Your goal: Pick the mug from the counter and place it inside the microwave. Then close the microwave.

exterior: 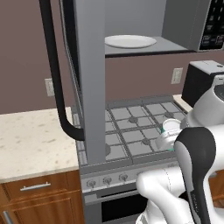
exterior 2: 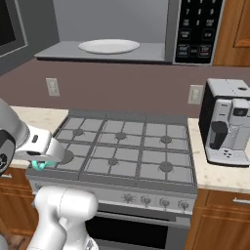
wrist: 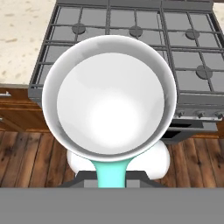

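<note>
The teal mug [wrist: 109, 96] hangs over the front edge of the stove, and the hand view looks straight down into its pale inside. My gripper [wrist: 112, 178] is shut on the mug's teal handle, with the fingertips showing on either side of it. From the left base view the mug [exterior: 169, 127] shows beside my white arm; from the right base view only a teal sliver of the mug [exterior 2: 41, 165] peeks out under the gripper [exterior 2: 46, 158]. The microwave [exterior 2: 195, 29] hangs above the stove with its door [exterior: 89, 78] swung wide open and a white plate [exterior: 130, 41] inside. The beige counter [exterior: 30, 140] lies left of the stove.
The grey gas stovetop [exterior 2: 122, 146] lies below the microwave. A grey-black coffee machine [exterior 2: 227, 129] stands on the counter to its right. The open door's black bar handle [exterior: 54, 74] reaches down left of the stove. Wooden cabinet fronts [exterior: 35, 192] and a plank floor [wrist: 26, 157] lie below.
</note>
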